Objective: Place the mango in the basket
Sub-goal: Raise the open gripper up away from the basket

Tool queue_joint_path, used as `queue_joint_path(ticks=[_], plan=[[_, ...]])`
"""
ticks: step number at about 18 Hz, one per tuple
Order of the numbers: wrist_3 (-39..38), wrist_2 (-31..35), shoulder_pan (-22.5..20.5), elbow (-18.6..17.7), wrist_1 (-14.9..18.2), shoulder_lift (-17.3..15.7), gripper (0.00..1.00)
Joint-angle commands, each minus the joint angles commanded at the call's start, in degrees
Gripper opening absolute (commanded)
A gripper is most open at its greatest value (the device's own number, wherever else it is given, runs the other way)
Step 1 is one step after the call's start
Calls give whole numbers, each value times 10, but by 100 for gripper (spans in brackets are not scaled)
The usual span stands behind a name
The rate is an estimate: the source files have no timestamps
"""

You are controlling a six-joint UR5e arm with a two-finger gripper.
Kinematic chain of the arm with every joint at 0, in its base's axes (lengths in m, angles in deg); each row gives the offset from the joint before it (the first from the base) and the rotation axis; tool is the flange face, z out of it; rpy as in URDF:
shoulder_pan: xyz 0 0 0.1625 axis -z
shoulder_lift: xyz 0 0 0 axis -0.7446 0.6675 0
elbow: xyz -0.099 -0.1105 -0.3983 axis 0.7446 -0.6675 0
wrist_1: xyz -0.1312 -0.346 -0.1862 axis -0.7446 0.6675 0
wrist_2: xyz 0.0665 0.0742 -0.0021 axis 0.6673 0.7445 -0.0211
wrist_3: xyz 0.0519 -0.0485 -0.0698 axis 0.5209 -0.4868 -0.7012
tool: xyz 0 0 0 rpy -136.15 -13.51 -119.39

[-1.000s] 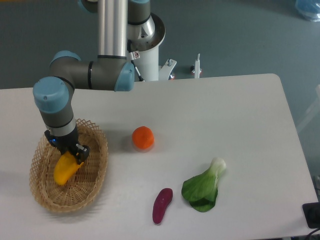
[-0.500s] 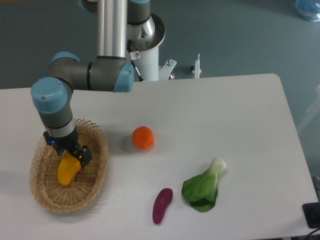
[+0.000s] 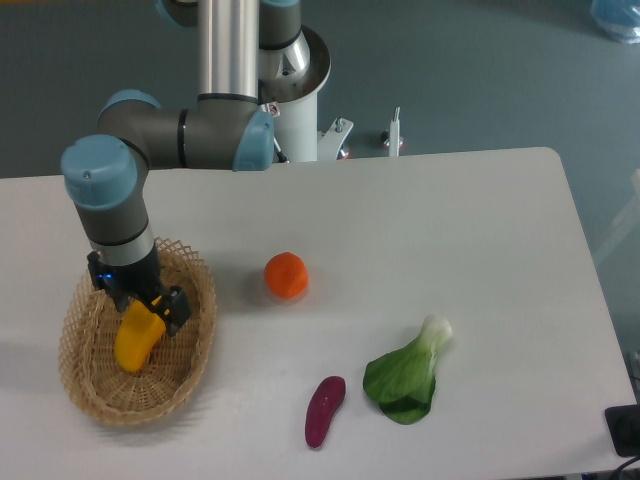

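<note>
Mango lies inside the wicker basket near the table's front-left corner, its long axis slanting down-left from the gripper just above its upper end, whose fingers may be holding or releasing; I cannot tell.

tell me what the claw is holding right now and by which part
It cannot be told for sure: the claw sits at the upper end of the mango inside the basket, but its fingers are hidden.
</note>
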Motion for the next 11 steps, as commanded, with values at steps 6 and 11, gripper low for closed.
queue_joint_path(ticks=[6,11], plan=[[25,13,-19,-10,6,-8,100],[34,12,-32,-12,8,-28,100]])
